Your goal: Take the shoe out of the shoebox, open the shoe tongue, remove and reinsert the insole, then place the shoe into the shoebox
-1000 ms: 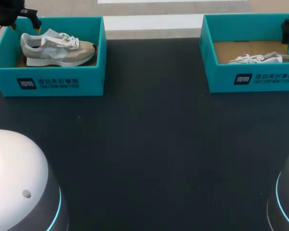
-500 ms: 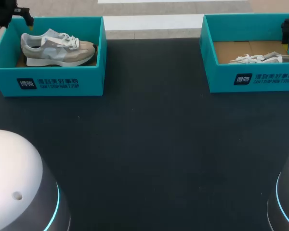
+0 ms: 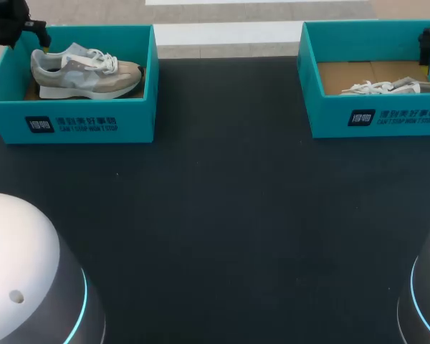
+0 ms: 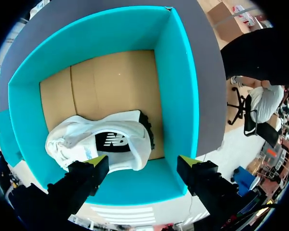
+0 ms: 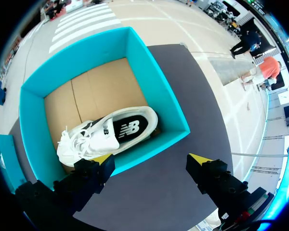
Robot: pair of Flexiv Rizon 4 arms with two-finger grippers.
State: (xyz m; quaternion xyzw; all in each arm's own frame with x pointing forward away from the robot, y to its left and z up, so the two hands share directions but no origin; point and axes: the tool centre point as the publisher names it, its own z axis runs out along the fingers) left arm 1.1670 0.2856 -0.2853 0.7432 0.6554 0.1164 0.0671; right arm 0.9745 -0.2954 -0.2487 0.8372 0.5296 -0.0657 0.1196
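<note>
From where I stand, the left gripper (image 4: 142, 162) has edged back in the last second. It was over the heel end of the left shoebox (image 3: 86, 122) and has slid a little toward 10 o'clock, to the box's far corner, where it is still moving. Its fingers are apart and hold nothing. In the wrist view they straddle the box's wall, with the heel just ahead of them.

The grey shoe (image 3: 86, 72) has not budged and sits inside the box, toe toward 3 o'clock. Over at 2 o'clock, the right shoebox (image 3: 387, 118) and the white shoe (image 3: 383, 87) in it lie as they did. The right gripper (image 5: 151, 161) has kept still above the box's outer end, its fingers spread and empty.

So I'd say nothing is lifted yet. The left arm looks to be lining itself up, and the very first step still waits.
</note>
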